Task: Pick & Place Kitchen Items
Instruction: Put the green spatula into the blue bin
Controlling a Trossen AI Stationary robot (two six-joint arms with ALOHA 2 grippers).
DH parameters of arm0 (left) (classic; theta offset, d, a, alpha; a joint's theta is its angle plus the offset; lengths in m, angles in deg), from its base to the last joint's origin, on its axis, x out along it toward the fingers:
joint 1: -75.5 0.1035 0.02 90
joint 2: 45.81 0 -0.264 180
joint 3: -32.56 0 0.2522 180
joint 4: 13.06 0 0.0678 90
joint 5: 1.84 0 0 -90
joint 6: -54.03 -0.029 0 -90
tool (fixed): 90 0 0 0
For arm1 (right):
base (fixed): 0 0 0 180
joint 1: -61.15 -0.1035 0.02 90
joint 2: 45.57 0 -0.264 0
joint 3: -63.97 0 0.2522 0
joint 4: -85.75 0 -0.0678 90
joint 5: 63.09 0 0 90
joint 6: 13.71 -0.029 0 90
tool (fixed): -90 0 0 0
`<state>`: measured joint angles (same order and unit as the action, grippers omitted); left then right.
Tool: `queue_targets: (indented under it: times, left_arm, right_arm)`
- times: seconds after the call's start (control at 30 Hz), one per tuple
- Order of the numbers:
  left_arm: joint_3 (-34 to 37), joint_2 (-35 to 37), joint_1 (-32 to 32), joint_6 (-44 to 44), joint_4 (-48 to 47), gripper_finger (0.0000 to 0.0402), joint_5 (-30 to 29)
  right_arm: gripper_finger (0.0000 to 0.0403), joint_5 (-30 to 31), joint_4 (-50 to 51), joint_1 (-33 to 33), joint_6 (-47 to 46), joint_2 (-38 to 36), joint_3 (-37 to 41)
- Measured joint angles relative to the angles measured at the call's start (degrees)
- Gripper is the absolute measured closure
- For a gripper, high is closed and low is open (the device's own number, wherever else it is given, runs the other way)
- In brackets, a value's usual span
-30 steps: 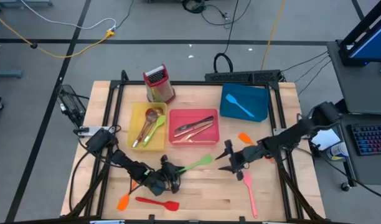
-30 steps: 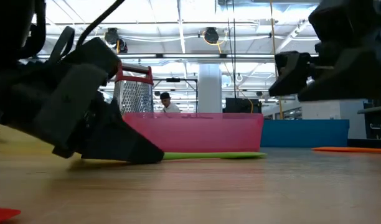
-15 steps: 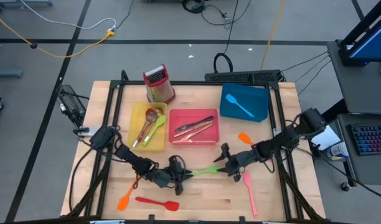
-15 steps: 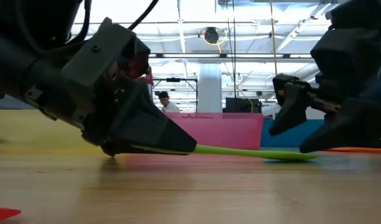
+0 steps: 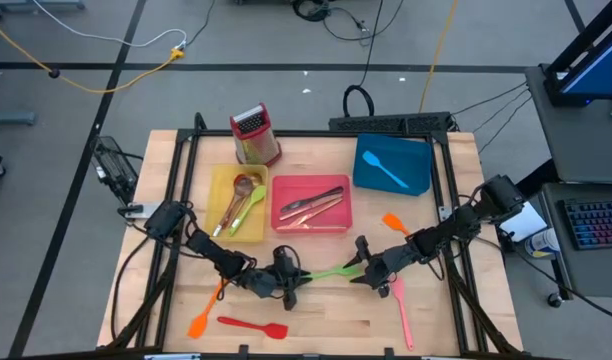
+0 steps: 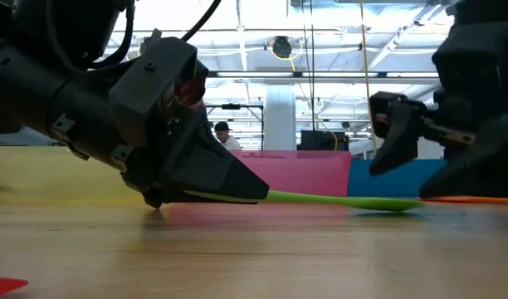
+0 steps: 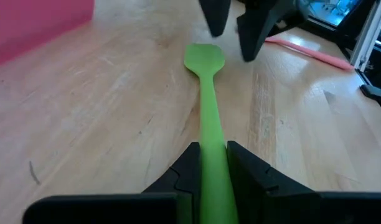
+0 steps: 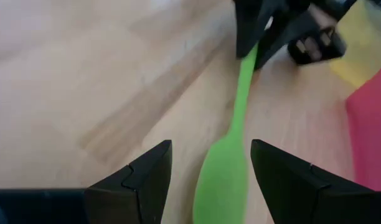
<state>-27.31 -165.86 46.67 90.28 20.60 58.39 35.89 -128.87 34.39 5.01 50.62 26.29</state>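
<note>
High view, green spatula (image 5: 331,271): held slightly above the desk (image 5: 316,310) just in front of the pink tray (image 5: 311,204), between both arms.
Left pincer (image 7: 208,163): clamped on the spatula's handle, low at the wood.
Right pincer (image 8: 209,163): partly open, fingers either side of the spatula's blade, not touching it.
Step, as I judge it: a handover, or a two-arm reposition, of the green spatula.
Doing it well: right arm should settle over the neck, not the flexible blade, before closing; left should let go only once the other grip is firm; keep the handle low and level so it does not pivot.
Risk: the slick blade may slip or bend between the fingers.
Spatula shape: slim straight handle widening to a flat rounded blade; smooth matte green, probably silicone.
Desk: pale planked wood with visible grain.
Other items: pink spatula (image 5: 400,308), orange spatula (image 5: 394,222) near the right arm; red spatula (image 5: 252,325) and another orange one (image 5: 200,320) at the front left.
Trays: yellow (image 5: 222,188), pink and blue (image 5: 416,170) hold sorted utensils; grater (image 5: 253,136) stands behind.
</note>
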Motion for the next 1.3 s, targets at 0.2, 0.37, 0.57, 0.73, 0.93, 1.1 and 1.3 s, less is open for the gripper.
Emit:
queue_targets:
  times: [0.2,0.37,0.57,0.73,0.93,1.1,1.3]
  left_arm:
    - [0.0,0.0,0.5,1.6,0.8,0.0345,0.9]
    - [-0.8,0.0,0.6,2.0,0.9,0.0345,1.9]
    - [-2.4,-0.1,0.9,2.3,0.2,0.0345,3.5]
    - [-2.5,-0.1,1.5,2.6,-0.1,0.0345,3.9]
    - [-2.6,-0.1,2.0,3.5,-0.2,0.0345,5.2]
    - [-2.7,0.0,1.9,3.9,0.0,0.0308,6.3]
    - [-2.7,0.0,1.9,4.2,0.3,0.0257,6.7]
  right_arm:
    - [0.0191,1.5,2.0,0.0,0.2,0.0,0.0]
    - [0.0191,5.2,3.9,0.1,2.9,0.0,0.0]
    - [0.0198,6.9,5.2,0.2,3.0,-0.1,0.0]
    - [0.0244,6.9,5.2,0.2,2.3,0.0,0.0]
    - [0.0332,7.6,5.1,0.0,2.0,0.0,0.0]
    - [0.0386,9.4,4.3,0.1,2.0,0.0,0.0]
    - [0.0378,9.6,2.5,-0.3,1.4,0.0,0.0]
